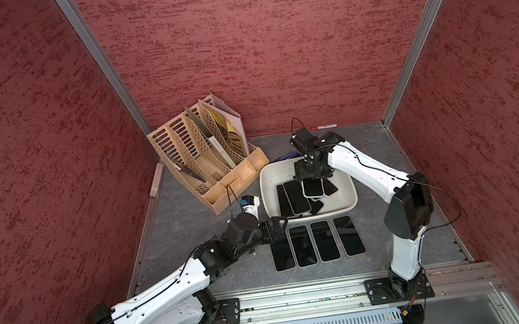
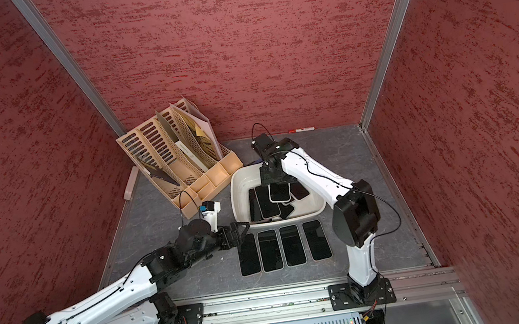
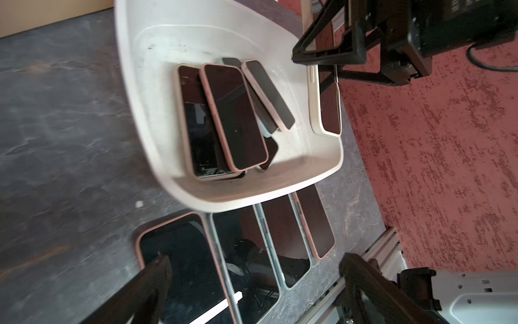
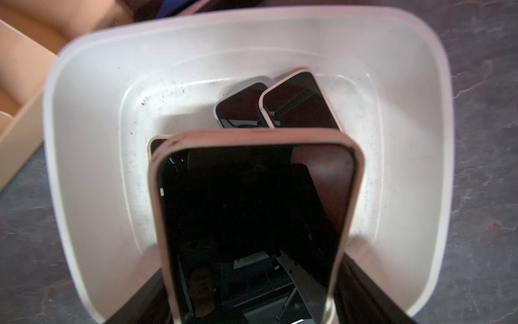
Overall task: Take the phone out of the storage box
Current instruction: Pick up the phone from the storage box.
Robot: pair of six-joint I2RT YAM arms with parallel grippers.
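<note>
Right pincer [image 1: 311, 180] pinches a phone [image 1: 313, 189] over your storage box [image 1: 265, 186]; left pincer [image 1: 284, 228], spread, at its 7 o'clock.

Off-white storage box [image 1: 267, 185], pale-edged black phone [image 4: 252, 210], beige organizer [image 1: 201, 150], mottled red walls [image 1: 269, 47]

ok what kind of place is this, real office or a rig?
Probably an enclosed robot test cell, not an office: red textured walls in aluminium framing, left arm and right arm bolted to one rail, phones laid in a row beside the storage box.
</note>
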